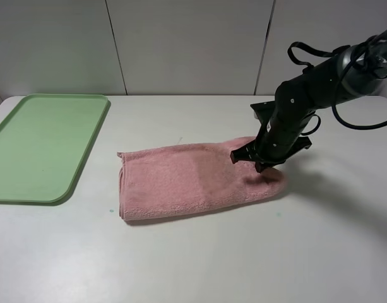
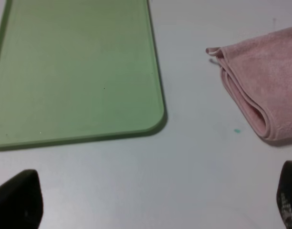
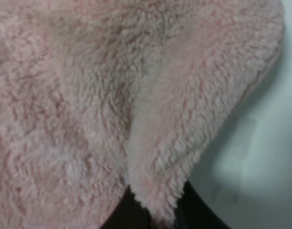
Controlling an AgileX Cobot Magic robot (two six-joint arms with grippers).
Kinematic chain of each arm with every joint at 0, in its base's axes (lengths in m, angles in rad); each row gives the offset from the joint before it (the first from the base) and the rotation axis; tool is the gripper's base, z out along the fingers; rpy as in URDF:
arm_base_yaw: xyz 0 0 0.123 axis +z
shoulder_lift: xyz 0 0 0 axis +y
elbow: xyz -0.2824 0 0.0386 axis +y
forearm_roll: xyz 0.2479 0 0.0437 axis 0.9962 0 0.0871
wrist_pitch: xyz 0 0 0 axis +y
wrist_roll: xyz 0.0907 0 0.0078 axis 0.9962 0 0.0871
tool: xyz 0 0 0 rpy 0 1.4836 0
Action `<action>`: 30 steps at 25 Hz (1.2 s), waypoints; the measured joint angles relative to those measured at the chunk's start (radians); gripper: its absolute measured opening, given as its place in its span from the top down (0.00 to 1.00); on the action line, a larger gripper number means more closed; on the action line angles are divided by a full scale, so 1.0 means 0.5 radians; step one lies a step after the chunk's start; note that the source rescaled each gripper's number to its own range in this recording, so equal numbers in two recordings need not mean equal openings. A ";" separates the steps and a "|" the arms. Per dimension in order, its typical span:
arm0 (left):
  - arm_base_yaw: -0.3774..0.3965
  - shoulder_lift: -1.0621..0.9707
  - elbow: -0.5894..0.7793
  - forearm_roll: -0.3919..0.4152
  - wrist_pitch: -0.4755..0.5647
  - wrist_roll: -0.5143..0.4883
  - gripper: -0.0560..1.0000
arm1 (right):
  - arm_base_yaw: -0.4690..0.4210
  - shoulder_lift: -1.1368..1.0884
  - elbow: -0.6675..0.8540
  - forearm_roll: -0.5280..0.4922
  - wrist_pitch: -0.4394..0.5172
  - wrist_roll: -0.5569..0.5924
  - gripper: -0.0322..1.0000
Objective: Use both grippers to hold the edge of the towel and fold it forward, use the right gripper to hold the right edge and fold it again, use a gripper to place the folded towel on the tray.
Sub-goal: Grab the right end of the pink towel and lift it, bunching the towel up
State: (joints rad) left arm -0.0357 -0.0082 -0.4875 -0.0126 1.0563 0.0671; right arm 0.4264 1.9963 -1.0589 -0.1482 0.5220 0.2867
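Here, a flat white table (image 1: pixel 199 265) is seen, matt and evenly lit, with a tiny teal speck (image 1: pixel 109 210) marked on it near the towel's left end. Behind it a pale grey wall (image 1: pixel 187 44) is set, divided into panels by thin dark seams.

One tray (image 1: pixel 29 139), light green with a low rim, is laid at the left side of the table. One towel (image 1: pixel 180 180), pink and fluffy, is laid in the middle of the table, apart from the tray. It is folded once, so two layers are shown at its left end in the left wrist view.

Two grippers are counted, though only the right arm is seen in the high view. The right gripper (image 1: pixel 259 165) is set down on the towel's right end, and its jaws are closed on a pinched ridge of pile, as shown in the right wrist view. The left gripper (image 2: pixel 153 202) is held over bare table near the tray's corner, its fingers (image 2: pixel 17 200) spread wide.
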 joint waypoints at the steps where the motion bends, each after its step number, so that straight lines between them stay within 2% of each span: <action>1: 0.000 0.000 0.000 0.000 0.000 0.000 0.02 | 0.000 -0.028 0.000 -0.008 0.028 0.000 0.93; 14: 0.000 0.000 0.000 0.000 0.000 0.000 0.02 | -0.009 -0.457 0.000 -0.277 0.343 0.067 0.93; 30: 0.000 0.000 0.000 0.000 -0.002 0.000 0.02 | -0.238 -0.834 0.000 -0.491 0.742 0.076 0.93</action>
State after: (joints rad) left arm -0.0357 -0.0082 -0.4875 -0.0126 1.0555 0.0671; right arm 0.3075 1.5794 -1.0589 -0.3939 0.8931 0.3246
